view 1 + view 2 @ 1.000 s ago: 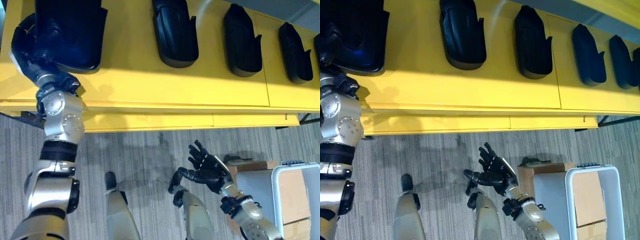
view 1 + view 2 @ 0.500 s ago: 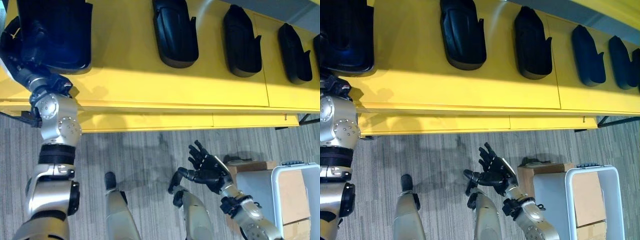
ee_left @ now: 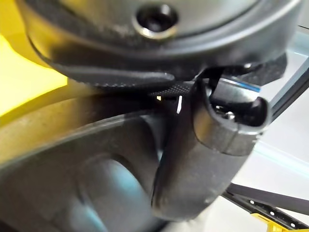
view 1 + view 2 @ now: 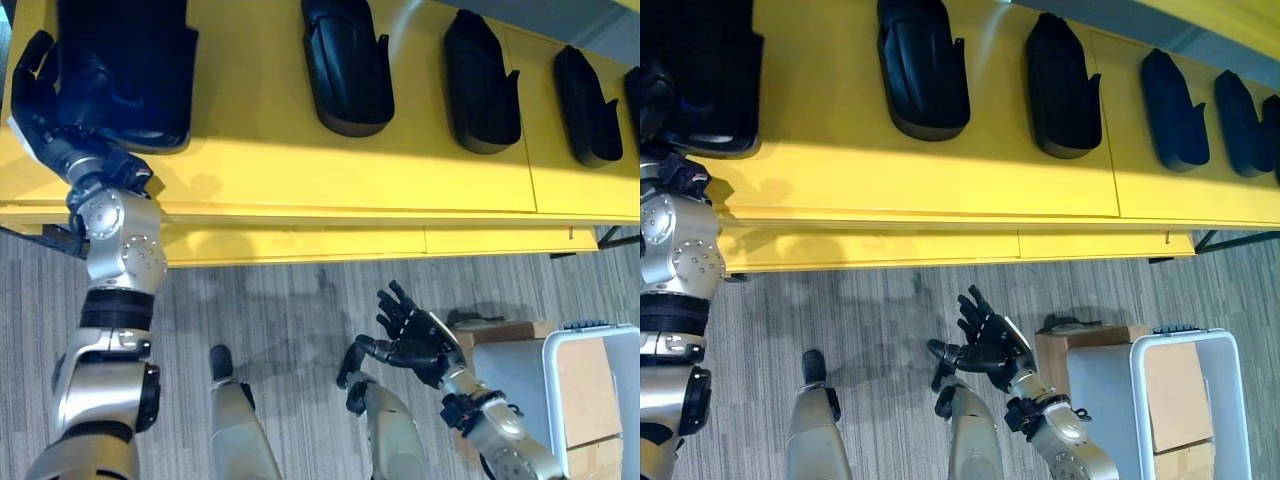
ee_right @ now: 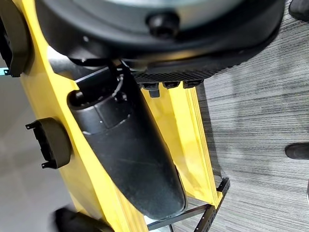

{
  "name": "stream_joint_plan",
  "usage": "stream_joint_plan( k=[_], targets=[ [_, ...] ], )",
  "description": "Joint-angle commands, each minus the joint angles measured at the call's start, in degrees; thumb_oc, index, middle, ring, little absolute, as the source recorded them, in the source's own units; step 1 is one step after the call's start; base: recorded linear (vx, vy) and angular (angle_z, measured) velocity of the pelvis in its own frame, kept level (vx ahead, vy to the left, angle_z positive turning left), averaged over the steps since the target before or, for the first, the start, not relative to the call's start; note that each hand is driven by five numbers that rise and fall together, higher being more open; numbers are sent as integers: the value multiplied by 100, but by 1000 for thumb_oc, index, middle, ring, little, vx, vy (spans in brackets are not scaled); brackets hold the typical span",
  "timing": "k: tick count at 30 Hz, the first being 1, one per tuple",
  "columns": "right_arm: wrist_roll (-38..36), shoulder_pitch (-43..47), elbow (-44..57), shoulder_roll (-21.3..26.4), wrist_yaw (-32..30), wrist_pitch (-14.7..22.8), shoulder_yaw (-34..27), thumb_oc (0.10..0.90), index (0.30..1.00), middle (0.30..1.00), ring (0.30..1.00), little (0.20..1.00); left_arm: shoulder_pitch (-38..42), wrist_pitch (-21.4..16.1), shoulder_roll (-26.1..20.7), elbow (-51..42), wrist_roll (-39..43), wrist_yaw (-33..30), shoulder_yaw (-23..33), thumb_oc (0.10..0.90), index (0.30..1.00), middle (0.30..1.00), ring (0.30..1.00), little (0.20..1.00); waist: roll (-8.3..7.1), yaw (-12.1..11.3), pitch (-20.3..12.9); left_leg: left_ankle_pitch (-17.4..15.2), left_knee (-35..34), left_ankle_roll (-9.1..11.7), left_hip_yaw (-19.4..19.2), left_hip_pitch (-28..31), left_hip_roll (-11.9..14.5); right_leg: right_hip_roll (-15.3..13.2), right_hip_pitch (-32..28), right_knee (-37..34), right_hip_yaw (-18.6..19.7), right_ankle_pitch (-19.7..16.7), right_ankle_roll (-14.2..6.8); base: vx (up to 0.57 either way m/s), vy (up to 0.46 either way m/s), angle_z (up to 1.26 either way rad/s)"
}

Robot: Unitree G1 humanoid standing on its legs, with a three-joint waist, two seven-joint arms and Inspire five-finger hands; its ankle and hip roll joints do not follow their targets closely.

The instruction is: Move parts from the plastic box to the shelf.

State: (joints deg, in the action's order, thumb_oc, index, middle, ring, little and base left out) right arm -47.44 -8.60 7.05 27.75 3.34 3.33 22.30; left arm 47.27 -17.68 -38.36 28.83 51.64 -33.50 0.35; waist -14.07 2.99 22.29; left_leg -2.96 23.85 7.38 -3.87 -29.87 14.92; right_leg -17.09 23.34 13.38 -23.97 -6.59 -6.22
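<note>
A large black moulded part (image 4: pixel 125 70) is held by my left hand just above the yellow shelf (image 4: pixel 300 170) at its far left end. My left hand (image 4: pixel 35 90) is up against the part's left side, fingers curled at its edge. In the left wrist view the thumb (image 3: pixel 203 159) rests on the part's dark surface (image 3: pixel 72 183). My right hand (image 4: pixel 415 335) hangs low over the floor in front of the shelf, fingers spread and holding nothing. The white-rimmed plastic box (image 4: pixel 600 335) stands on the floor at the lower right.
Three more black parts (image 4: pixel 345 65) (image 4: pixel 480 80) (image 4: pixel 588 105) lie in a row along the shelf to the right, with a further one (image 4: pixel 1238 110) beyond. A brown cardboard box (image 4: pixel 495 330) sits beside the plastic box. Grey carpet lies before the shelf.
The left hand swung the black part from tilted to straight above the shelf, and its fingers are still curled beside it. The right hand has stayed still.
</note>
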Motion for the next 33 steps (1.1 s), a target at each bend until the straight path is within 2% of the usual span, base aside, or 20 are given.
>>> stream_joint_plan(
  k=[1,12,17,22,27,33],
  targets=[
    [-95,-52,577,244,81,379,-258,900,1000,1000,1000,1000,190,-376,-150,-81,129,91,57,900,1000,1000,1000,1000,-58,-67,-149,-195,-108,-132,51,236,-29,-540,-603,437,143,323,-558,0,0,0],
    [-20,141,608,162,-29,424,-229,900,1000,1000,1000,1000,-247,-721,114,-467,460,16,613,900,1000,1000,1000,1000,-80,-179,-282,-203,-219,-119,34,480,-34,-548,-768,443,142,343,-578,3,-2,1],
    [-40,212,568,73,-65,428,-211,900,1000,1000,1000,1000,-562,-833,181,-667,557,49,856,900,1000,1000,1000,1000,-42,-250,-371,-176,-361,-114,45,666,-57,-563,-927,411,116,340,-595,8,-4,-1],
    [-11,280,550,10,-108,428,-239,900,1000,1000,1000,1000,-796,-855,225,-843,562,78,978,900,1000,1000,1000,1000,45,-298,-467,-134,-507,-120,41,840,-108,-589,-1096,347,88,317,-612,10,1,2],
    [35,295,512,-58,-114,402,-317,900,1000,1000,1000,1000,-1182,-807,218,-972,532,176,1145,900,1000,1000,1000,1000,204,-370,-618,-34,-815,-126,27,1141,-188,-666,-1349,193,14,253,-663,34,14,3],
    [53,248,471,-88,-93,380,-386,900,1000,1000,1000,1000,-1390,-730,143,-799,508,212,1339,900,1000,1000,1000,1000,317,-398,-735,47,-1040,-126,4,1340,-257,-731,-1523,87,-49,216,-703,16,9,2]
  ],
)
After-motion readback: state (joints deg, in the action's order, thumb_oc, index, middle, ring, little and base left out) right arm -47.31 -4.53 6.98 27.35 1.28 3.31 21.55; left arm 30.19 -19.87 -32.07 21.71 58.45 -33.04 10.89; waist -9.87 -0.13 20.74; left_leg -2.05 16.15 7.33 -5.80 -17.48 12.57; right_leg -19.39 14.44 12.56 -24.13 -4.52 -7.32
